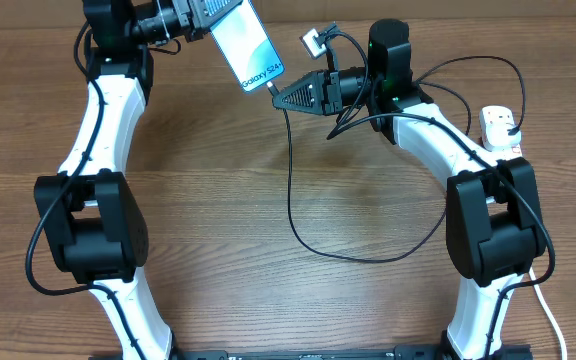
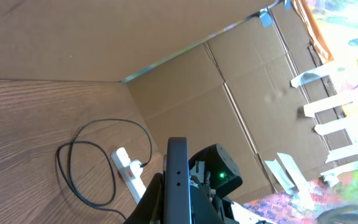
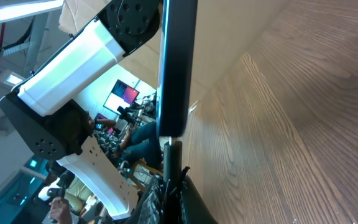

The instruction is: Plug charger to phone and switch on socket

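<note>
Phone point(image 1: 249, 45), gripped aloft by left fingers point(image 1: 211, 18), long axis running far-left to near-right, lower end facing charger point(image 1: 290, 180) tip pinched in right fingers point(image 1: 293, 95).

Overhead, the upper end of the phone point(image 1: 249, 47) is cut off by the top edge. The right arm point(image 1: 490, 215) partly hides the socket point(image 1: 500, 127), and its switch position is too small to read. The charger point(image 1: 291, 180) tip is not seated; its bare metal shows outside the phone.
</note>
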`<state>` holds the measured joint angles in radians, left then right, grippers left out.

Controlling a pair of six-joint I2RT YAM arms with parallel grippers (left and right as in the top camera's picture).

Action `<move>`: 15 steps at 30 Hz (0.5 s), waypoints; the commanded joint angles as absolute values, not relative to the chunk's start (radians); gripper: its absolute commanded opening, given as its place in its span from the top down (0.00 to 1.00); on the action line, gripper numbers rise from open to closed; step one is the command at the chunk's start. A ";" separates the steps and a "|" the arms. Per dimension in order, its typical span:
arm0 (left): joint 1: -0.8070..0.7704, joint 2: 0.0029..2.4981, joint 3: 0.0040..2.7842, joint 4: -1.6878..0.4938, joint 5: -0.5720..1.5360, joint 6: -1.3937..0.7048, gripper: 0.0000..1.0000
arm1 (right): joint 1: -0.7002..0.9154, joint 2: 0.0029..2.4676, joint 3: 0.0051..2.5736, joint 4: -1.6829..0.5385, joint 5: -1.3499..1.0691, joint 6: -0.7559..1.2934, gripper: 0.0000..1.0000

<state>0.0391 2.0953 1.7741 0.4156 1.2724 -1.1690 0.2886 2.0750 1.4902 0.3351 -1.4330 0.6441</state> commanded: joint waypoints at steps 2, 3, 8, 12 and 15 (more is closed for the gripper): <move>0.071 2.082 1.787 0.424 1.305 -1.160 0.96 | 0.280 2.082 1.485 0.335 -1.437 0.655 0.96; 0.075 2.082 1.787 0.424 1.310 -1.160 0.96 | 0.276 2.082 1.485 0.335 -1.437 0.672 0.96; 0.089 2.082 1.787 0.424 1.317 -1.165 0.96 | 0.260 2.082 1.485 0.335 -1.413 0.761 0.96; 0.091 2.082 1.787 0.424 1.311 -1.168 0.96 | 0.265 2.082 1.485 0.341 -1.303 0.820 0.96; 0.091 2.082 1.787 0.425 1.294 -1.171 0.96 | 0.280 2.082 1.485 0.420 -1.268 0.885 0.96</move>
<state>0.0933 2.0953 1.7741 0.4156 1.2980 -1.1694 0.2634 2.0754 1.4887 0.3653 -1.3399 0.7998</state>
